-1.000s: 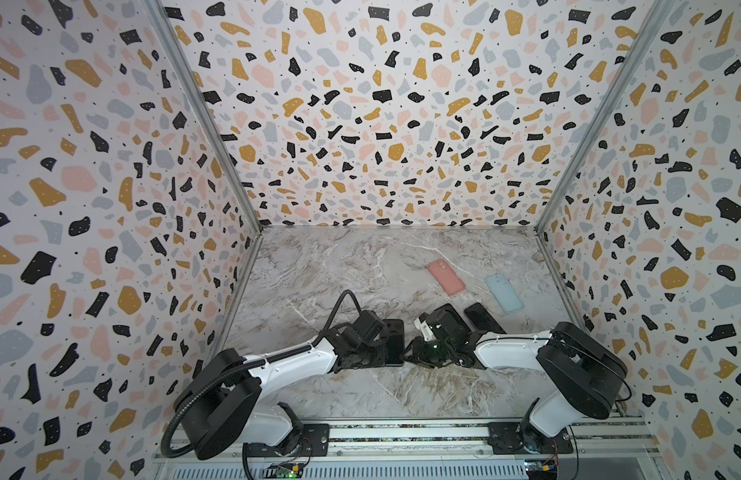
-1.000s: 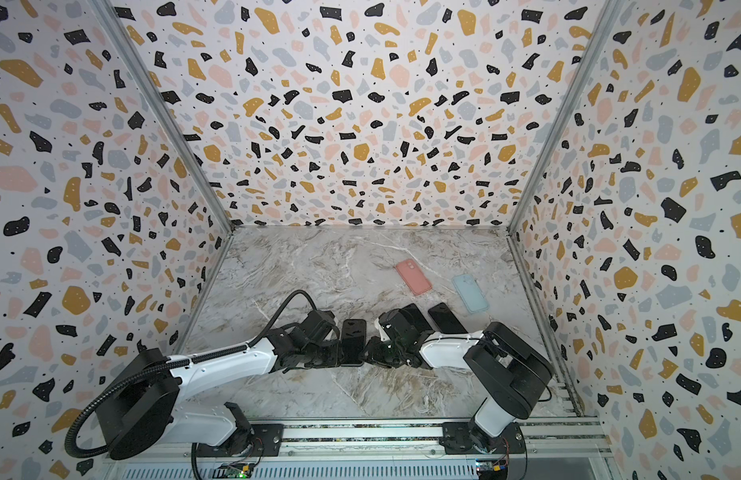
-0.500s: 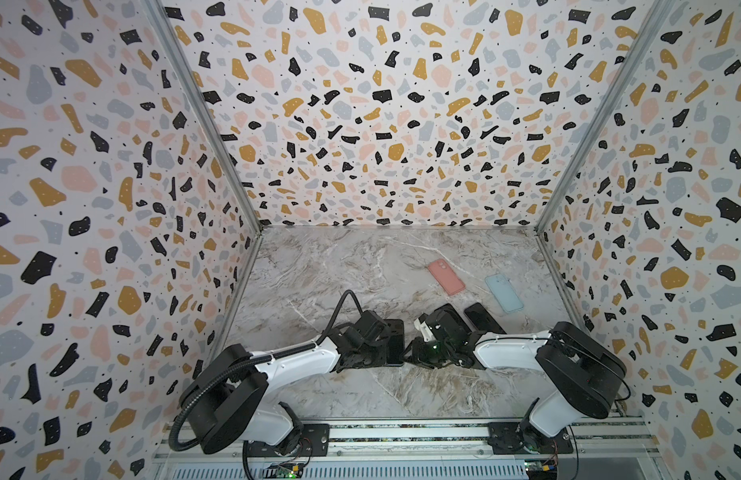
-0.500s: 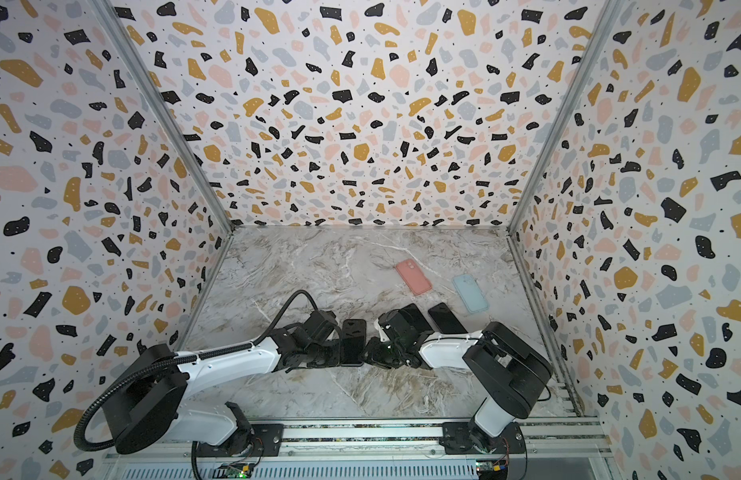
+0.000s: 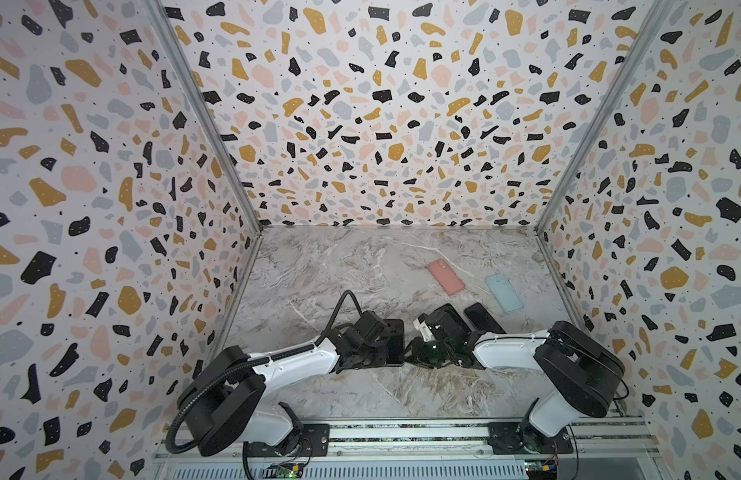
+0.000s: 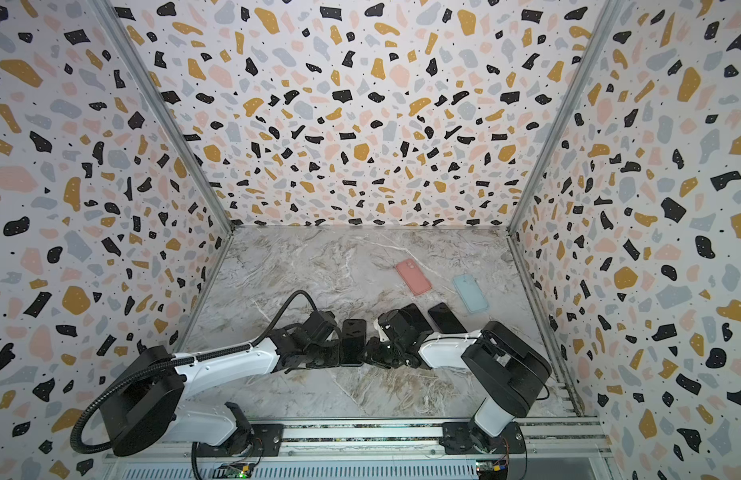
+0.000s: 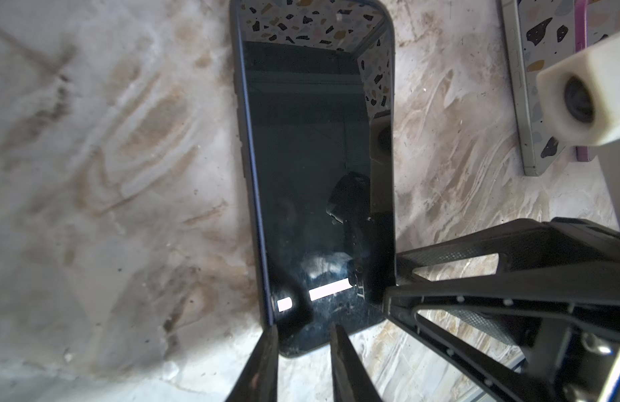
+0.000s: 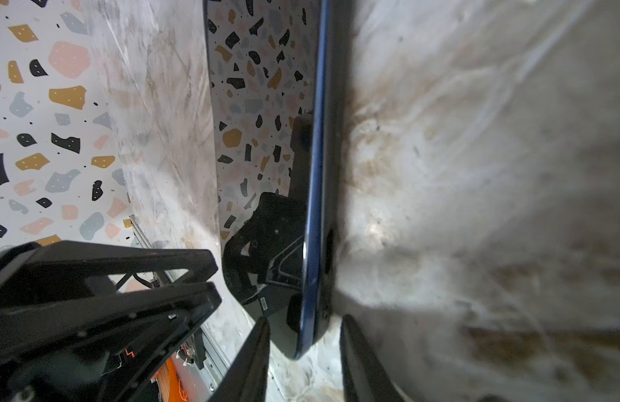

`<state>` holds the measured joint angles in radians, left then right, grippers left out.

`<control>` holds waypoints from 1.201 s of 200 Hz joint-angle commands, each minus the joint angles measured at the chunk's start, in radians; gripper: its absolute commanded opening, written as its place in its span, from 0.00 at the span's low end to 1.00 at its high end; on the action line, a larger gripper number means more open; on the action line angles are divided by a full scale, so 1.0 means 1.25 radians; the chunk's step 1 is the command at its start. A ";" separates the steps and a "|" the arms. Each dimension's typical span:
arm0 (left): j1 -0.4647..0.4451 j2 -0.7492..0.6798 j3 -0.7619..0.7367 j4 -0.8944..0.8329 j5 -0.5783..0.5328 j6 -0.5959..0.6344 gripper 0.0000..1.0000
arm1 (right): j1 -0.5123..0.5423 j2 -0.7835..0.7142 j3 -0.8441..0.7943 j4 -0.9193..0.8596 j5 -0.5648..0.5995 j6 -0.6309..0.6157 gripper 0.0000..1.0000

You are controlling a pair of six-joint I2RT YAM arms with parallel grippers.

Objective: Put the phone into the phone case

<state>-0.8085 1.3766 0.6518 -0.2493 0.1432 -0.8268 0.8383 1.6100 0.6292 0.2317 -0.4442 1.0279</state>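
1. The walls (image 5: 360,104) are white with black, ochre, pink and grey chips.
2. The table (image 5: 319,266) is grey marble.
3. A pink case (image 5: 446,276), a light blue case (image 5: 504,292).
4. The phone (image 7: 312,174) is black, blue-edged.

A robot lab test cell: terrazzo-print walls (image 5: 360,104) box in a marble-look tabletop (image 5: 327,266); arms (image 5: 294,361) bolted to a rail (image 5: 402,434) at 6 o'clock.
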 commanded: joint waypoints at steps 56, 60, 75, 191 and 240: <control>-0.008 0.001 -0.001 -0.009 -0.010 -0.007 0.26 | 0.006 0.016 0.041 -0.021 0.000 -0.012 0.35; -0.009 0.003 -0.001 -0.009 -0.010 -0.007 0.26 | 0.005 0.016 0.041 -0.022 0.001 -0.012 0.35; -0.009 0.003 -0.005 -0.008 -0.009 -0.008 0.26 | 0.005 0.021 0.045 -0.022 -0.002 -0.014 0.35; -0.011 0.012 -0.028 0.013 -0.004 -0.010 0.26 | 0.005 0.033 0.055 -0.024 -0.006 -0.016 0.35; -0.026 0.029 -0.022 0.037 0.011 -0.013 0.21 | 0.005 0.041 0.056 -0.022 -0.009 -0.014 0.35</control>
<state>-0.8261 1.3918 0.6300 -0.2363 0.1375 -0.8352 0.8402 1.6466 0.6724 0.2153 -0.4545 1.0203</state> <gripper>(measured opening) 0.216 0.346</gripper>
